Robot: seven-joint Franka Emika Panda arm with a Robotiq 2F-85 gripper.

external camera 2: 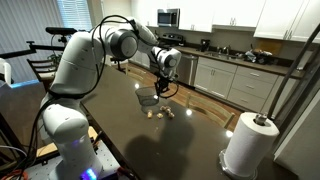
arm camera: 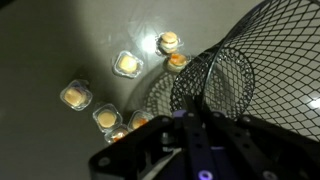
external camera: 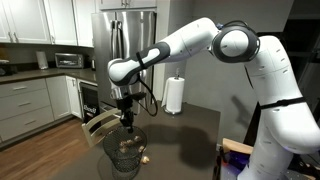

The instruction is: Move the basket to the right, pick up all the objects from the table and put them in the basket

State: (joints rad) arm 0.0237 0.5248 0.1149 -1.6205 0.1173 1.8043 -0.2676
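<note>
Dark wire mesh fills the right of the wrist view: the dark round wire-mesh basket point(arm camera: 232, 60) sits right at the fingers point(arm camera: 192, 125), which are closed together on what looks like its thin rim. In an exterior view the basket point(external camera: 127, 150) is directly under the wrist, close to the edge of the dark brown-grey glossy desk point(external camera: 190, 130) where a pale wooden chair point(external camera: 100, 125) stands. Whether its base touches the desk or hangs just clear, I cannot tell.

The small pale tan lumpy pieces point(arm camera: 126, 65) lie scattered on the desk just beside the basket, and a couple show through the mesh at its wall. In an exterior view they form a loose cluster point(external camera 2: 160, 112) next to it.

The risks, as I judge them:
- The grip is on one thin wire at one side, so the basket could pivot, swing or slip out during a sideways move.
- A low carry would drag the mesh through the nearest pieces and knock them toward the desk edge.
- Such a light basket may tip when released.

Being round, the basket has no real long axis. Its mouth opens upward toward the wrist, possibly tilted by the one-sided hold.
</note>
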